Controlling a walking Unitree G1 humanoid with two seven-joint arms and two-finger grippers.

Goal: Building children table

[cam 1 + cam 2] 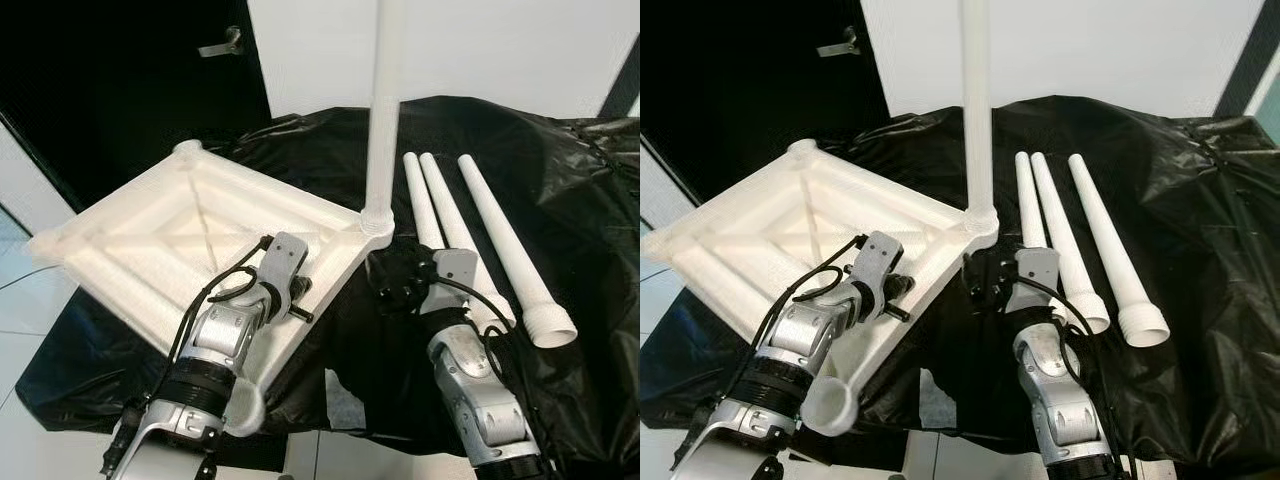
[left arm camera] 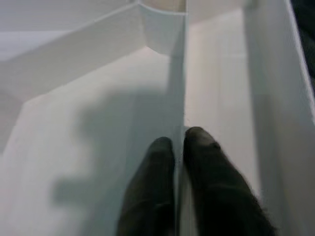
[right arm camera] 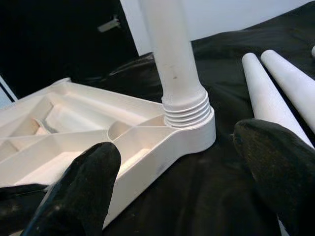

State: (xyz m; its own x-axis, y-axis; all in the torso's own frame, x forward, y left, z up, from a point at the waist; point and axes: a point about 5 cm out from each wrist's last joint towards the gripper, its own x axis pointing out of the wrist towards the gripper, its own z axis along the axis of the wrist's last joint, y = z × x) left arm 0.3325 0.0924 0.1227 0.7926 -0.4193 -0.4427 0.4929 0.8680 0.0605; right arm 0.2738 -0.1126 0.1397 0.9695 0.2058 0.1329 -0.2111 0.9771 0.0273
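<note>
A white plastic tabletop (image 1: 150,230) lies upside down, ribs up, on the left of the work surface. One white leg (image 1: 383,110) stands upright, screwed into its right corner socket (image 3: 189,123). Three loose white legs (image 1: 500,240) lie side by side to the right. My left gripper (image 2: 179,142) reaches inside the tabletop and is shut on a thin upright rib (image 2: 178,73). Just in front of the corner with the standing leg, my right gripper (image 3: 177,162) is open, its black fingers (image 3: 88,182) spread wide to either side of the socket without touching it.
A crinkled black plastic sheet (image 1: 560,180) covers the work surface. The tabletop's left part overhangs the sheet's edge above a pale floor (image 1: 20,300). A dark door with a metal handle (image 1: 222,43) stands at the back left beside a white wall.
</note>
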